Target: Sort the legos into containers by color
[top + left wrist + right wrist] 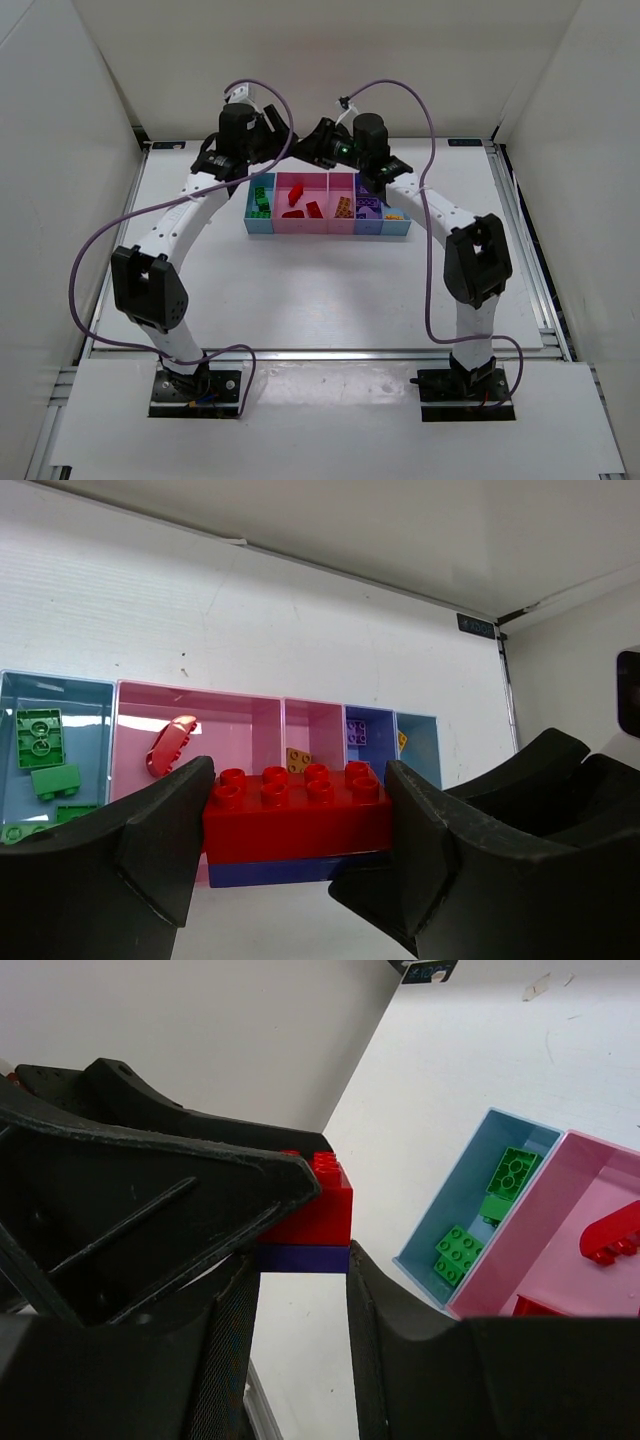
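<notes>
My left gripper (298, 825) is shut on a red brick (300, 810) with a purple plate (290, 870) stuck under it. My right gripper (300, 1272) is shut on that purple plate (303, 1258), below the red brick (322, 1210). The two grippers meet in the air above the row of bins (328, 228), the left gripper (290, 140) next to the right gripper (312, 144). In the row, green bricks (40, 735) lie in the left light blue bin. Red pieces (170, 748) lie in the wide pink bin. An orange brick (297, 760), a purple brick (356, 733) and a yellow brick (402, 740) lie in the bins to the right.
White walls close in the table at the back and on both sides. A metal rail (520, 240) runs along the right edge. Purple cables (100, 240) loop from both arms over the table.
</notes>
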Controlling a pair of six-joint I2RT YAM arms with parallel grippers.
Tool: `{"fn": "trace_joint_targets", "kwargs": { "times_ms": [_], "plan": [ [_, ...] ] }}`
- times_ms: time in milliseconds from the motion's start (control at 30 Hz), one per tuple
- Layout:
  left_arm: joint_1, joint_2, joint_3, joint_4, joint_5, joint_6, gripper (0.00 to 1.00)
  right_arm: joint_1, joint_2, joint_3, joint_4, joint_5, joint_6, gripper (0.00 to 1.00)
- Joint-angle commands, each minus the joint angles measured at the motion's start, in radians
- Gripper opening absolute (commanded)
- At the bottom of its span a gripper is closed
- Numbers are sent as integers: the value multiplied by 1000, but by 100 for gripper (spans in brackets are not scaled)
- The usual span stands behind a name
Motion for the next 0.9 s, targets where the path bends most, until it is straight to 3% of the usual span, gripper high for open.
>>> {"fn": "trace_joint_targets", "kwargs": {
  "times_ms": [0,233,467,700,867],
  "plan": [
    [29,-2,66,73,-198,44,10,19,-85,-32,-2,-71,-36,0],
    [44,17,93,87,-225,71,10,16,-119,-81,-11,-103,-92,0],
    [57,12,95,41,-157,62,10,-27,-173,-144,-53,-117,-165,0],
    [49,-8,17,-103,50,77,10,-131,-271,-187,-279,-20,-430,0],
    [29,-3,-63,-174,77,93,10,-193,-328,-218,-395,18,-558,0]
  ]
}}
